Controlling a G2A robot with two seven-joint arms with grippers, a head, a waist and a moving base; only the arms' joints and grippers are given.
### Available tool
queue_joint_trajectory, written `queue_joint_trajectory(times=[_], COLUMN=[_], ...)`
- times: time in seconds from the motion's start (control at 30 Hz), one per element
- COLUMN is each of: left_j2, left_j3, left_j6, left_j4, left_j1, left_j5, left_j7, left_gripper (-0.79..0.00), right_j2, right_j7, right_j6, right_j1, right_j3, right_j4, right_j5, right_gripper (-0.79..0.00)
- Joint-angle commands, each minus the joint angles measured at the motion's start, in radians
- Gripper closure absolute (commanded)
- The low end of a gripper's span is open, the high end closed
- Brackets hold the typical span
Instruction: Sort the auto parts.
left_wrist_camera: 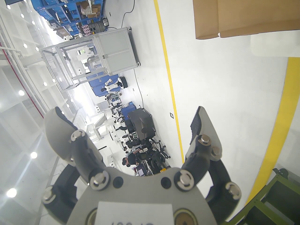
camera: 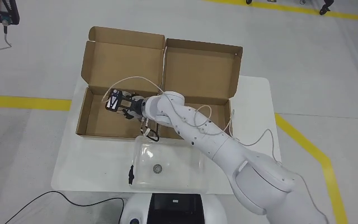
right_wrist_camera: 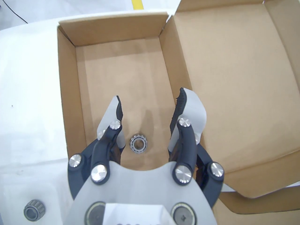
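A small silver bearing ring (right_wrist_camera: 138, 143) lies on the floor of the left cardboard box (right_wrist_camera: 70, 76). My right gripper (right_wrist_camera: 150, 97) hangs open just above it, fingers to either side and nothing held. From above, that gripper (camera: 114, 101) is over the left box (camera: 88, 120). A dark grey toothed bearing (right_wrist_camera: 34, 213) rests in the clear plastic tray (camera: 168, 176) at the table's front, also seen as a small ring (camera: 157, 167). My left gripper (left_wrist_camera: 128, 115) is open and empty, raised and pointing out into the room.
A second open cardboard box (camera: 221, 115) stands to the right of the first, both with lids folded back. A black cable hangs from my right arm by the boxes' front edge, above the tray. The white table (camera: 251, 101) ends close around the boxes.
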Motion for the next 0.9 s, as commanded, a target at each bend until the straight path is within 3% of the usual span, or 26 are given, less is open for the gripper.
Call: queue_joint_trajectory(times=[0.0, 0.07, 0.5, 0.87], left_j2=[0.000, 0.000, 0.000, 0.000], left_j3=[0.000, 0.000, 0.000, 0.000], left_j6=[0.000, 0.000, 0.000, 0.000], left_j4=[0.000, 0.000, 0.000, 0.000], left_j1=[0.000, 0.000, 0.000, 0.000], left_j5=[0.000, 0.000, 0.000, 0.000], left_j7=[0.000, 0.000, 0.000, 0.000], left_gripper=[-0.785, -0.785, -0.785, -0.785], right_j2=[0.013, 0.033, 0.175, 0.267], right_j7=[0.025, 0.031, 0.126, 0.218], right_j6=[-0.001, -0.015, -0.280, -0.355], right_j1=[-0.015, -0.042, -0.351, -0.625], right_j3=[0.014, 0.039, 0.210, 0.310], right_j4=[-0.078, -0.167, -0.572, -0.831], right_j5=[-0.018, -0.035, -0.070, -0.167], right_gripper=[-0.459, -0.499, -0.493, -0.499])
